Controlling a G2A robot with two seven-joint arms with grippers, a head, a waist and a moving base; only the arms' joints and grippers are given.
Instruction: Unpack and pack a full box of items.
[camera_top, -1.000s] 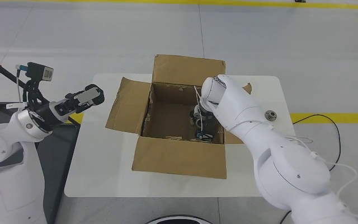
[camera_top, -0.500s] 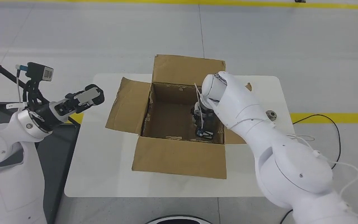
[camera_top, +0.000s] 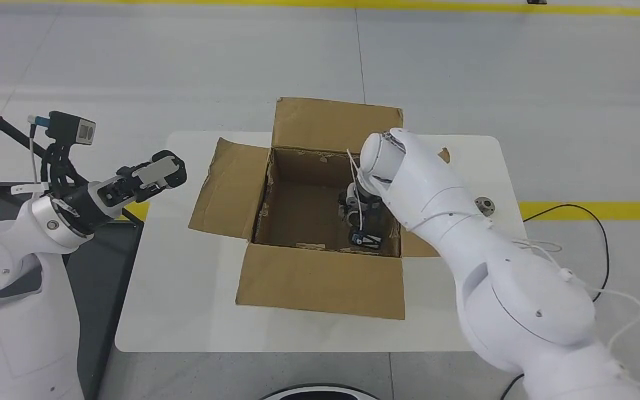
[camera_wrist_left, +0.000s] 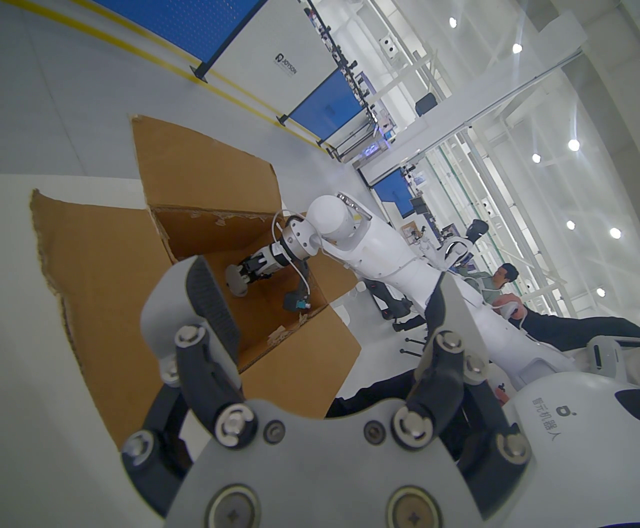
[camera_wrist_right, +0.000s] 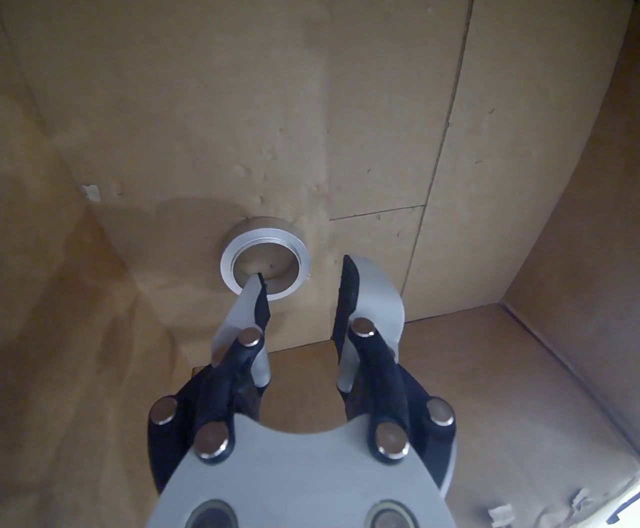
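Note:
An open cardboard box (camera_top: 320, 282) stands on the white table (camera_top: 180, 300), flaps spread. A silver metal ring (camera_wrist_right: 296, 250) lies flat on the box floor (camera_wrist_left: 235, 285). My right gripper (camera_wrist_right: 305, 272) is down inside the box (camera_top: 357, 215) and open. One fingertip (camera_wrist_right: 260, 295) sits over the ring's hole, the other finger (camera_wrist_right: 350, 280) stands outside its rim, and neither presses the rim. My left gripper (camera_top: 165, 170) hangs open and empty off the table's left side, pointed at the box (camera_wrist_left: 320, 280).
A small round metal part (camera_top: 484, 207) lies on the table to the right of the box. The box floor around the ring is bare cardboard. The left flap (camera_top: 225, 188) lies out toward my left gripper.
My right arm has shifted slightly inside the box, bringing the gripper over the ring. The left arm has not moved.

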